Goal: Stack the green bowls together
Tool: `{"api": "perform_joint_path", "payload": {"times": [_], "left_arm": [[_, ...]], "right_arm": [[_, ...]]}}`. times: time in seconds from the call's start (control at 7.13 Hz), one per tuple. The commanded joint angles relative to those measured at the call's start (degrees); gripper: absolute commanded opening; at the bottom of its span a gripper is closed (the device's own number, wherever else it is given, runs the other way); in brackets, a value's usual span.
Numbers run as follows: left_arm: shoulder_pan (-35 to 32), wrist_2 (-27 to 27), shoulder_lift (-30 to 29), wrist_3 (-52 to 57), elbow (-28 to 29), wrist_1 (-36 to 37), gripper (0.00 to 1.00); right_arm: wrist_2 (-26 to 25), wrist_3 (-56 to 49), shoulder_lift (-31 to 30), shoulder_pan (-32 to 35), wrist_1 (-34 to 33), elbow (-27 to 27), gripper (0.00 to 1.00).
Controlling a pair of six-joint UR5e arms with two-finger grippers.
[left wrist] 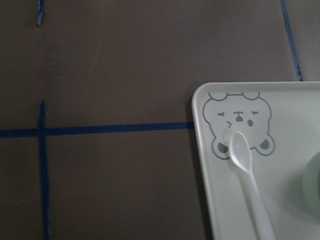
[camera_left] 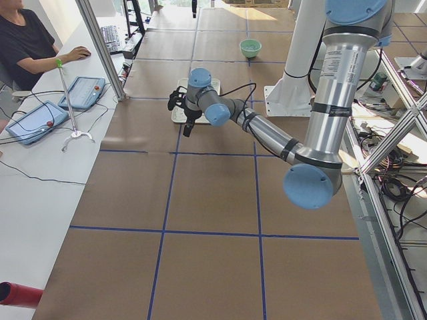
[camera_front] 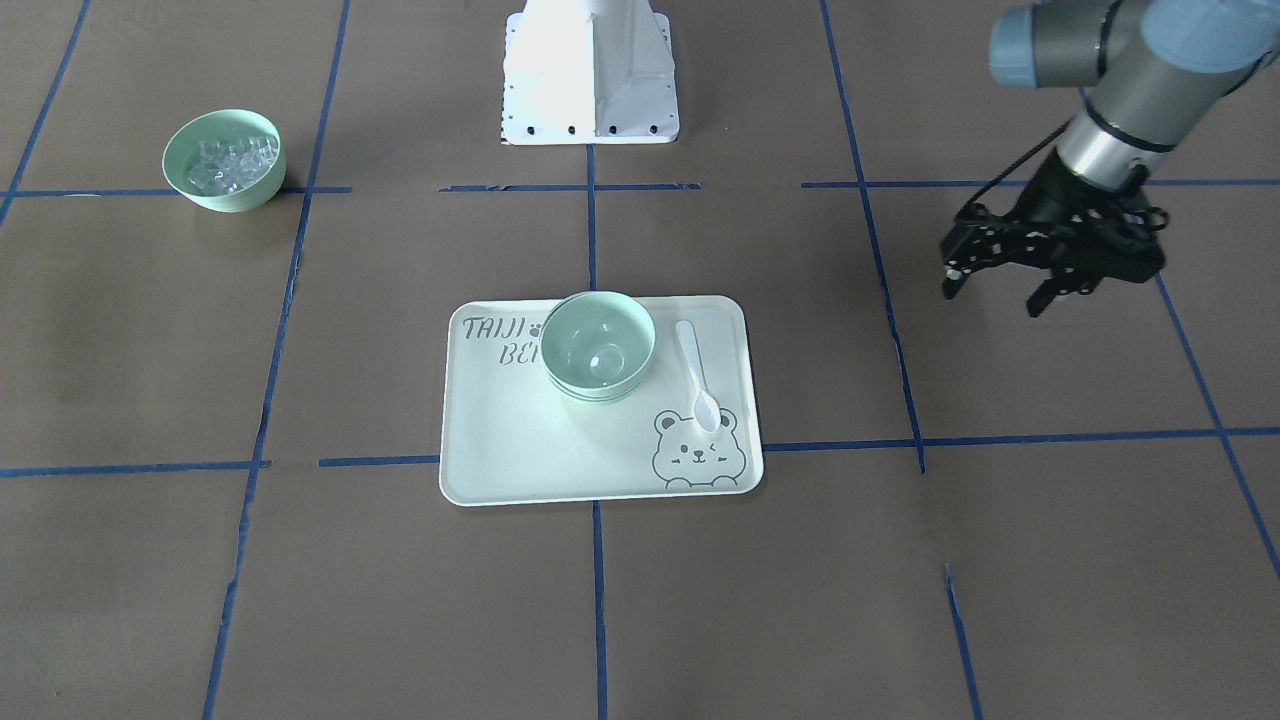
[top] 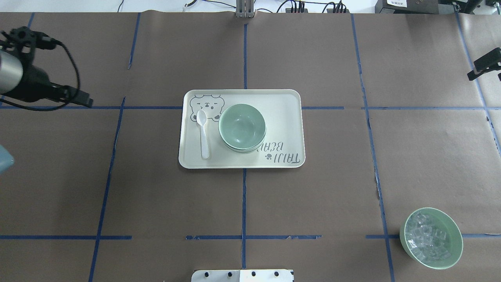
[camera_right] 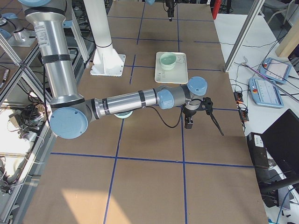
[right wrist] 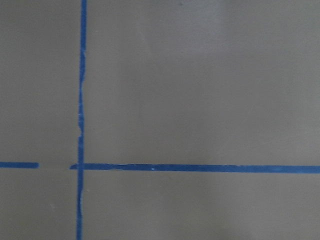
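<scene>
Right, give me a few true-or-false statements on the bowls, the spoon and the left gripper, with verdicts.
1. The green bowls sit nested in one stack on the tray. True.
2. The white spoon lies inside the top bowl. False: it lies on the tray beside the stack.
3. The bowl of ice cubes stands on the tray. False: it stands on the table, well apart from the tray.
4. The left gripper is open and holds nothing. True.
</scene>
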Motion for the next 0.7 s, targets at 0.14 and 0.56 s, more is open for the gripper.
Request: {"api": "perform_joint_path", "payload": {"times": [0.14,0.56], "left_arm": [[-21.5,-8.5,7.7,35.6,12.3,3.3,1.00],[-28.1,-10.8,6.9,39.8,14.7,11.1,1.00]], "right_arm": [[-1.2,-9.8,-1.2,4.1,-5.3,-0.4,1.00],[-1.4,-9.8,-1.3,3.9,-5.3,-0.3,1.00]]}}
